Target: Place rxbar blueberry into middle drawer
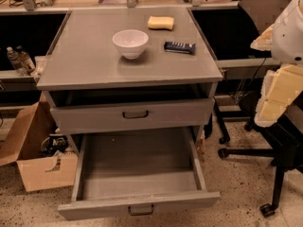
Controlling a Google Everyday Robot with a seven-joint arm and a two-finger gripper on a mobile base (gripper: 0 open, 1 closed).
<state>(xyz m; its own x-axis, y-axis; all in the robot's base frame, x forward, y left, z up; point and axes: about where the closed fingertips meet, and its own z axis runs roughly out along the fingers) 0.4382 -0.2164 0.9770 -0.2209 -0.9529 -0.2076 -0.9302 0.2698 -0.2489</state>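
The rxbar blueberry [179, 47], a small dark blue bar with pale lettering, lies flat on the right side of the grey cabinet top [85, 60]. It is just right of the white bowl. The middle drawer [137, 167] is pulled far out below, and its flat grey floor is bare. Its slim front panel carries a small dark handle [141, 209]. My gripper [279, 93] shows as pale yellow blocks under the white arm shell [289, 27] at the right edge. It hangs beside the cabinet, well apart from the bar, and holds nothing that I can see.
A white bowl [130, 42] and a yellow sponge [161, 22] sit on the cabinet top. The taller-fronted drawer [135, 113] above stands slightly out. A cardboard box [33, 150] is on the floor at left. A black wheeled chair base [265, 155] is at right.
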